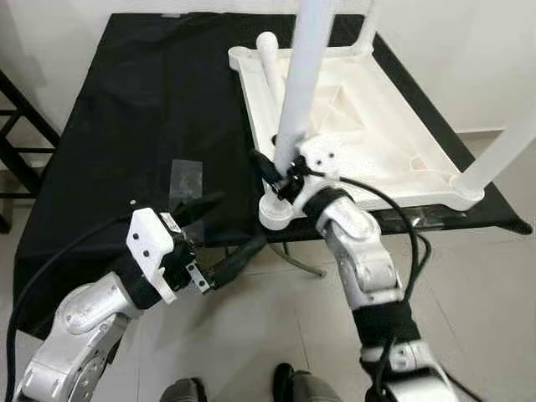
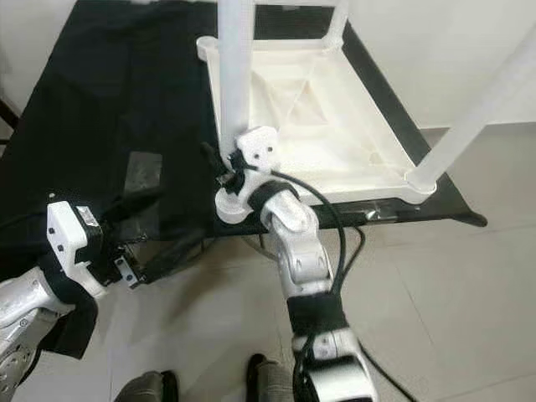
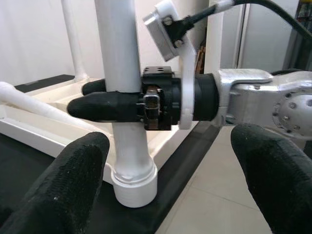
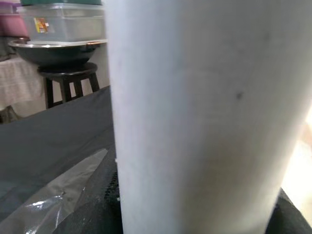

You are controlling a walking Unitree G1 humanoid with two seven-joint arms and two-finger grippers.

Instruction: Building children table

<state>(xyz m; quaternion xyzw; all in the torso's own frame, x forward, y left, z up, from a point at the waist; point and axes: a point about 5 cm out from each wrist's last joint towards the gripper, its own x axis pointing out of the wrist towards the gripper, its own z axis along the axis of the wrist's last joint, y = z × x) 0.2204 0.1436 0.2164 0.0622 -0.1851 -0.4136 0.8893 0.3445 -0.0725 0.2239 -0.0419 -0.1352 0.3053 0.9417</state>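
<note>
While my right hand (image 1: 276, 172) is clamped round the near leg (image 1: 303, 79), its black fingers (image 3: 105, 106) pressed against both sides of the white tube just above the socket (image 1: 279, 211), my left hand (image 1: 213, 239) hangs off the near edge of the surface (image 1: 126, 126), over the floor (image 1: 251, 335), with its two fingers spread wide and nothing between them. That leg stands upright in the socket at the near left corner of the tabletop (image 1: 368, 126), which lies upside down on the right half of the black-covered surface, its near left corner right at the near edge. Another leg (image 1: 502, 151) rises from the tabletop's near right corner, and a third (image 1: 366, 25) stands at its far right corner. A loose leg (image 1: 272, 67) lies flat inside the tabletop along its left rim, one end at the far left corner. From my left wrist I look between my own parted fingertips (image 3: 63, 185) straight at the right hand gripping the leg. A patch of clear tape (image 1: 186, 177) sits on the black cloth near the near edge, just beyond my left hand. A black cable (image 1: 394, 209) loops from my right wrist down over the near edge.
</note>
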